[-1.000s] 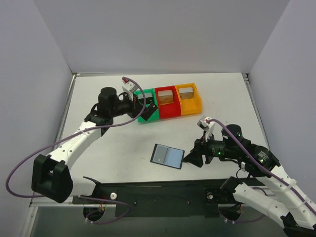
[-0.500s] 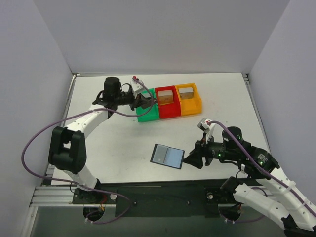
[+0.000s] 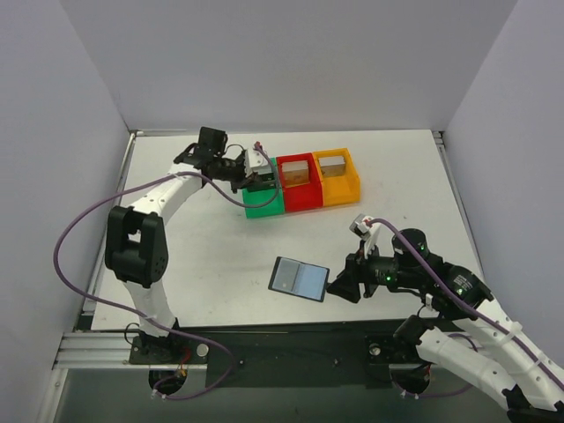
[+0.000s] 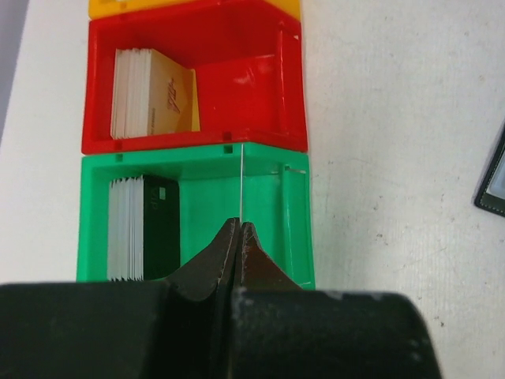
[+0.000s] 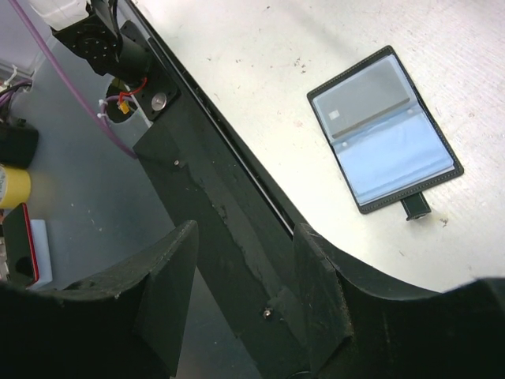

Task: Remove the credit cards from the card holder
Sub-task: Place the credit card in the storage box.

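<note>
The card holder (image 3: pixel 299 279) lies open on the table near the front, its clear sleeves up. It also shows in the right wrist view (image 5: pixel 384 130), with a grey card in one sleeve. My right gripper (image 3: pixel 339 284) is open and empty just right of it; in its wrist view (image 5: pixel 245 284) it hangs over the table's front rail. My left gripper (image 3: pixel 256 179) is over the green bin (image 3: pixel 263 201). In its wrist view (image 4: pixel 239 225) the jaws are shut on a thin card (image 4: pixel 239 181) seen edge-on above the green bin (image 4: pixel 264 197).
The green bin holds a stack of cards (image 4: pixel 144 229). The red bin (image 4: pixel 245 87) beside it holds a tan stack (image 4: pixel 154 95). The orange bin (image 3: pixel 337 176) stands to the right. The black front rail (image 5: pixel 221 197) runs under my right gripper.
My left arm has swung back and right, lowering its gripper over the green bin. The right arm and card holder have barely moved.
</note>
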Robot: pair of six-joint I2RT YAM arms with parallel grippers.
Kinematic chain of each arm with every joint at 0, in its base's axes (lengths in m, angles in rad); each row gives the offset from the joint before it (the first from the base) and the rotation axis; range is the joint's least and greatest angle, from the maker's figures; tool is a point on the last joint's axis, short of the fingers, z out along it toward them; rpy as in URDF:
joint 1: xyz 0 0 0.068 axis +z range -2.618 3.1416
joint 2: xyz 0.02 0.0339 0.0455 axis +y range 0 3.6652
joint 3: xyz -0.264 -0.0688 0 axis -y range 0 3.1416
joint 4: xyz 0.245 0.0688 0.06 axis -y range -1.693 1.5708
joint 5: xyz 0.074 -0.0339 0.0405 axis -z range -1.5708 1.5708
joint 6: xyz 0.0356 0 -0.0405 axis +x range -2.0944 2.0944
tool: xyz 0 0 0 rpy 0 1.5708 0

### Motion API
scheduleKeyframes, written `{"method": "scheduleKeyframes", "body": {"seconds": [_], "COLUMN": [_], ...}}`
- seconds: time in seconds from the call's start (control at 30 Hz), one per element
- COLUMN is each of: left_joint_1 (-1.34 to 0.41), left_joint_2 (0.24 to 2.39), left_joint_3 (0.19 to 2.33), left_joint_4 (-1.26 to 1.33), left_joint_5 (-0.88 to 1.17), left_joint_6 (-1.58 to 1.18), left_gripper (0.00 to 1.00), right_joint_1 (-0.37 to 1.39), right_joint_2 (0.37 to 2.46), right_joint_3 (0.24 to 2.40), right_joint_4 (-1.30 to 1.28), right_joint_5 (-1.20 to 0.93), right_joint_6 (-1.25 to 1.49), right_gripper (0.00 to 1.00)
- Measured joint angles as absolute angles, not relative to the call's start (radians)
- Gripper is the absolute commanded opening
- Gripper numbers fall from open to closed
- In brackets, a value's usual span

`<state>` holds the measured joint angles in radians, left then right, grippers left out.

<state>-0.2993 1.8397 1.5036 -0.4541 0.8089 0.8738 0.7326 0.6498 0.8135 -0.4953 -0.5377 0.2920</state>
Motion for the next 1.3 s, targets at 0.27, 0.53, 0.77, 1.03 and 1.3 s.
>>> {"method": "scheduleKeyframes", "body": {"seconds": [0.27, 0.53, 0.77, 1.03, 1.3], "left_joint_1": [-0.312, -0.32, -0.339, -0.347, -0.347], "left_joint_2": [1.93, 1.979, 1.981, 2.03, 2.079], "left_joint_3": [1.586, 1.607, 1.584, 1.585, 1.585], "left_joint_4": [-0.578, -0.57, -0.48, -0.443, -0.433], "left_joint_5": [0.733, 0.687, 0.653, 0.604, 0.573], "left_joint_6": [0.985, 1.007, 1.007, 1.016, 1.029], "left_gripper": [0.0, 0.0, 0.0, 0.0, 0.0], "right_joint_1": [0.733, 0.733, 0.733, 0.733, 0.733], "right_joint_2": [0.666, 0.681, 0.693, 0.699, 0.733], "right_joint_3": [0.811, 0.81, 0.809, 0.809, 0.809], "right_joint_4": [-0.476, -0.473, -0.469, -0.466, -0.448], "right_joint_5": [-0.538, -0.537, -0.527, -0.514, -0.512], "right_joint_6": [0.295, 0.304, 0.305, 0.307, 0.314], "right_gripper": [0.46, 0.46, 0.46, 0.46, 0.45]}}
